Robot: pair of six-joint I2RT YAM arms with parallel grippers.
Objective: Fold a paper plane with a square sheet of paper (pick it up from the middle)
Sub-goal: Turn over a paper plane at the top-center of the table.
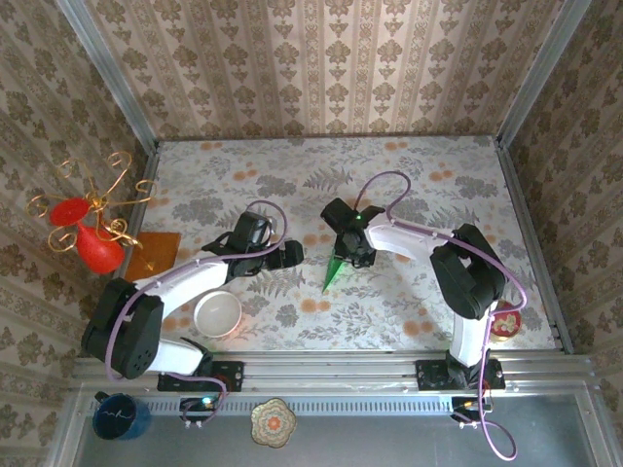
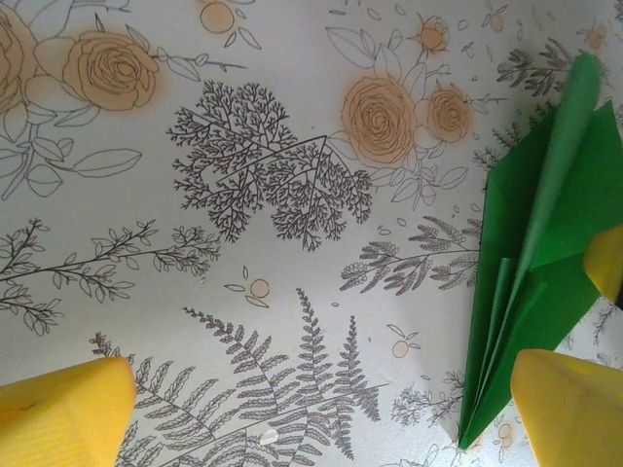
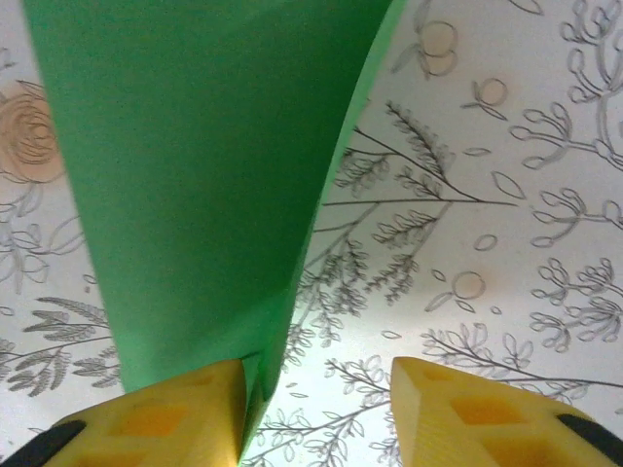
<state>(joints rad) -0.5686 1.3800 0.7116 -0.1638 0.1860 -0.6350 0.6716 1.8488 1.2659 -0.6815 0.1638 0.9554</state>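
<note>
The flimsy, feather-light paper plane (image 1: 336,270) likely needs pinching at its crease; right gripper (image 3: 316,384) parted against it, left gripper (image 2: 321,389) spread wide.

Damask-patterned wallpaper walls (image 1: 321,58) enclose a floral-print table (image 1: 438,195) with grey metal posts (image 1: 105,68) at the corners.

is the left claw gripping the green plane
No, the left claw stands wide open over the table, and the plane lies off to one side beside one finger, not pinched.
</note>
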